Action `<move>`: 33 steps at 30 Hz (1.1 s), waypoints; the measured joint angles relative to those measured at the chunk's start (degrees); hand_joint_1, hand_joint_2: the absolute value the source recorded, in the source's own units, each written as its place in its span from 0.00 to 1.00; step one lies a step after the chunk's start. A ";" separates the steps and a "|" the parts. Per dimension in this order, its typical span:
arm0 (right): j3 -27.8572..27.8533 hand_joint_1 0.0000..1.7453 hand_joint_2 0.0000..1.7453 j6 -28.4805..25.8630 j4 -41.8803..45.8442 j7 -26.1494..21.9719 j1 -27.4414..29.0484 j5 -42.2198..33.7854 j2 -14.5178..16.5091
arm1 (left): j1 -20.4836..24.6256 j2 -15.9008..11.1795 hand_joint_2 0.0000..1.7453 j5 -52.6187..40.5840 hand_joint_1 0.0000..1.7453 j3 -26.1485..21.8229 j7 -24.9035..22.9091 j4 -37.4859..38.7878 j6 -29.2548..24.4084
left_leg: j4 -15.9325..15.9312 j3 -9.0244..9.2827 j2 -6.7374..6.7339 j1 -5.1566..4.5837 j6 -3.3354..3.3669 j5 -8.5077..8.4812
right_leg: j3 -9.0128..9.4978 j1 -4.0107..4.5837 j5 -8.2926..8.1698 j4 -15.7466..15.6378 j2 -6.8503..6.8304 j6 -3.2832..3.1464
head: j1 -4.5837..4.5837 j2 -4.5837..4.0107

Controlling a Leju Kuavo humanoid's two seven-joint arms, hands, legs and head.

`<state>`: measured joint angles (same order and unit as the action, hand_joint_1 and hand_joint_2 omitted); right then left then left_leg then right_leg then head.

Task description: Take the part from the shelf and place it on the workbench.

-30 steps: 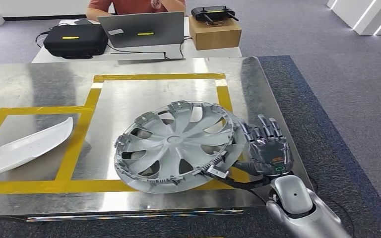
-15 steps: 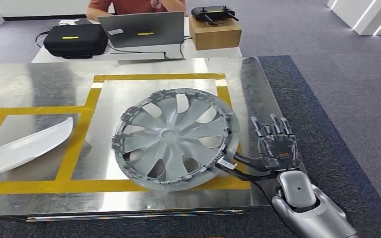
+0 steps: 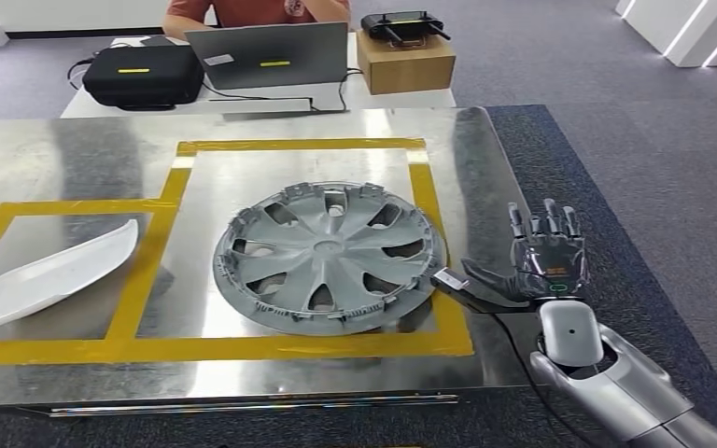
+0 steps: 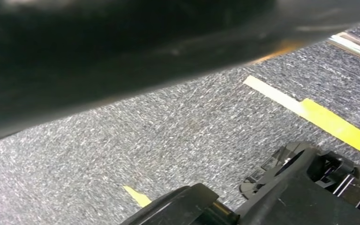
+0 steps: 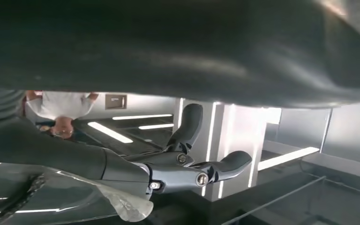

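Grey hubcap (image 3: pixel 329 259) now laid flat on the steel surface (image 3: pixel 75 168), released.
A second ago it was tilted up against the right hand (image 3: pixel 546 266); now the hand is drawn back at 3 o'clock, fingers (image 3: pixel 546 219) apart and empty. Placement is judged done.

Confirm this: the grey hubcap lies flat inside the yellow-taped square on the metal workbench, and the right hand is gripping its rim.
Not gripping. In the head view the right hand is open beside the hubcap, holding nothing; the hubcap lies flat inside the yellow-taped square on the workbench.
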<state>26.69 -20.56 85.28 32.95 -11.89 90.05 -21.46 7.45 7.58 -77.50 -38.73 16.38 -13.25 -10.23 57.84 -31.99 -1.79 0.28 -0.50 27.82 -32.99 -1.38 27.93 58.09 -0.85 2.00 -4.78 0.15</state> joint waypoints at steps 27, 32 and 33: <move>4.32 0.00 0.00 -10.09 11.91 -4.16 -3.62 0.03 -5.35 | 0.05 0.26 0.00 -0.66 0.00 -1.19 0.58 0.00 0.48 | 0.05 -0.08 0.04 -0.01 0.07 -0.01 | 0.00 -0.01 -0.04 0.00 -0.06 0.14 | -0.01 0.00; -7.16 0.00 0.00 -16.88 17.56 -33.33 4.70 0.03 10.08 | -0.06 0.56 0.00 -1.82 0.00 -2.18 0.91 0.00 0.54 | 0.03 -0.10 0.06 0.06 0.08 0.00 | -0.03 0.08 0.00 0.00 -0.08 0.11 | 0.03 0.00; -8.47 0.00 0.00 -17.48 18.86 -36.22 6.14 0.01 13.12 | -0.06 0.65 0.00 -1.95 0.00 -2.40 0.97 0.00 0.56 | 0.03 -0.11 0.08 0.07 0.08 0.00 | -0.04 0.08 0.02 0.01 -0.12 0.10 | 0.01 0.00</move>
<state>18.22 -38.04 104.14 -3.27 -5.75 90.06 -8.34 7.39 8.23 -79.45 -41.13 17.35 -13.25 -9.67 57.87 -32.10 -1.72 0.35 -0.42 27.82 -33.03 -1.29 27.96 58.10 -0.97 2.09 -4.77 0.15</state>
